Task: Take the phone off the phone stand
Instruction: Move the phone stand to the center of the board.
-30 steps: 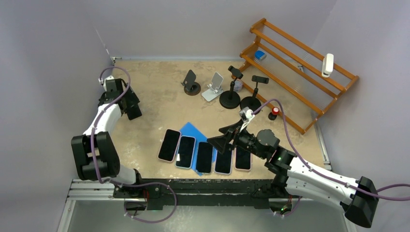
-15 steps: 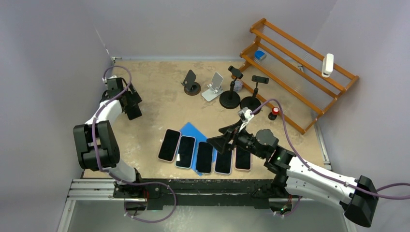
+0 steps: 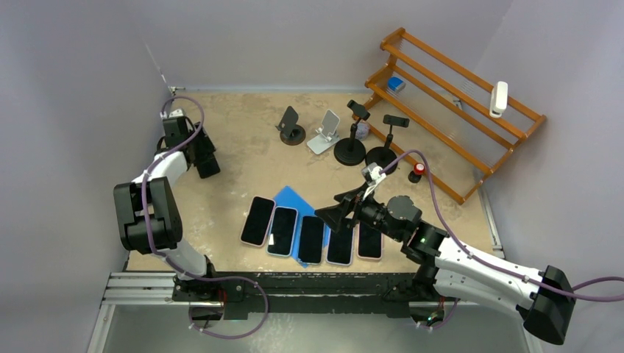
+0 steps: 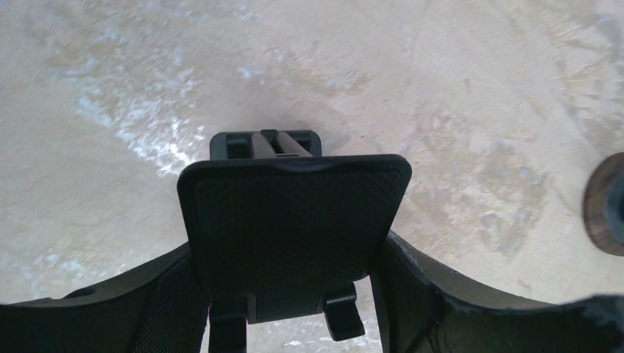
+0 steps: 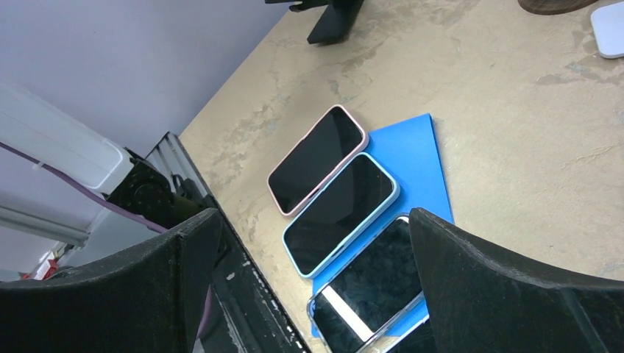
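Left pincer [image 3: 204, 163], well to the left of the blue sheet [image 3: 289, 198] and beyond it, is closed on the sides of a small black phone stand [image 4: 294, 220]. Five phones [image 3: 311, 239] lie flat, screens up, in a row on the counter [image 3: 235, 132], across the sheet's near edge. Just right of the sheet, the right pincer [image 3: 329, 208] hangs over the row, spread wide and holding nothing. Four more stands [image 3: 326, 132] sit beyond the sheet.

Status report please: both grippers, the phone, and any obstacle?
Left gripper shut on black phone stand, no phone on it. Right gripper open above five phones lying flat. No obstacle seen.
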Controlling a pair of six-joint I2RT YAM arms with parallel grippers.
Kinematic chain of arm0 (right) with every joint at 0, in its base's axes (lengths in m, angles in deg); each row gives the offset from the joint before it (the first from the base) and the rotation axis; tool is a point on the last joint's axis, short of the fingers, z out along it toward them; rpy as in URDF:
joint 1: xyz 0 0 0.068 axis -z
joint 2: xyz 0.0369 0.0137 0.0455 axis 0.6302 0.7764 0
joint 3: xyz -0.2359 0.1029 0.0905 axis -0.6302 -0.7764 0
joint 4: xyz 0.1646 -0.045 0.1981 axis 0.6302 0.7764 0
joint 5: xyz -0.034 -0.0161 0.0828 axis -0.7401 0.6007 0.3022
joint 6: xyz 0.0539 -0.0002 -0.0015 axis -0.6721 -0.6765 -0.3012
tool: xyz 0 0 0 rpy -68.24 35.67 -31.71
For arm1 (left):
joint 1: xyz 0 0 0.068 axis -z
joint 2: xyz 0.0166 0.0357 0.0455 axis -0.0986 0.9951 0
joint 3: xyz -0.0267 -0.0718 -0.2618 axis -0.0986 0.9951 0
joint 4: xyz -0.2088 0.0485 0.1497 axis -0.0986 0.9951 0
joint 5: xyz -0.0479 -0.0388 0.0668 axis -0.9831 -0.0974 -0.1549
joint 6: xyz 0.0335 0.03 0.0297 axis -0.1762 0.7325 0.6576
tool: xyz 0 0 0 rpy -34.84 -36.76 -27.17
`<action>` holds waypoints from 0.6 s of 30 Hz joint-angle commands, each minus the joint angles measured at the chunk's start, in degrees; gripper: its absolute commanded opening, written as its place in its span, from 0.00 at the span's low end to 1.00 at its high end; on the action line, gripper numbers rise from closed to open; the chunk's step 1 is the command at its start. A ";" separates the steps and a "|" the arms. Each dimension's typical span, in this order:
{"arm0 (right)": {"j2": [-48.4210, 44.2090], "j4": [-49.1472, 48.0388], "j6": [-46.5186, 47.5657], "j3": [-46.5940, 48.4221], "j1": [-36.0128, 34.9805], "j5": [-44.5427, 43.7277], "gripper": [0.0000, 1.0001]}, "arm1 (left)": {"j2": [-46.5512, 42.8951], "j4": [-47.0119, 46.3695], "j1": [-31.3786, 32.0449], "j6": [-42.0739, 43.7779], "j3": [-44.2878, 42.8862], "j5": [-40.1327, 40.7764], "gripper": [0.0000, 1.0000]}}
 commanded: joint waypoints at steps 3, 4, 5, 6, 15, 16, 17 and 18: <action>-0.41 -0.70 1.22 2.28 -0.14 -2.02 0.99 | -0.74 -12.73 0.69 1.57 1.53 -6.98 0.47; -0.28 -0.73 1.21 2.26 -0.14 -2.19 0.99 | -0.68 -13.70 1.40 2.02 1.61 -7.18 0.46; -0.22 -0.73 1.35 2.34 -0.14 -2.25 0.99 | -0.31 -14.33 2.45 2.67 1.48 -6.81 0.46; -0.09 -0.75 1.30 2.42 -0.14 -2.32 0.99 | 0.08 -14.68 3.64 3.35 1.15 -6.33 0.45; 0.79 -0.54 1.45 2.58 -0.14 -3.13 0.99 | 5.62 -13.45 11.87 4.73 -5.65 -4.26 0.46; 0.67 -0.44 1.49 2.60 -0.14 -3.28 0.99 | 6.05 -13.09 12.73 4.43 -6.42 -4.23 0.49; 0.71 -0.35 1.47 2.62 -0.14 -3.47 0.99 | 6.37 -12.17 12.94 3.82 -6.95 -4.09 0.53; 0.69 -0.22 1.48 2.74 -0.14 -3.51 0.99 | 6.55 -11.16 13.02 3.03 -7.38 -3.72 0.58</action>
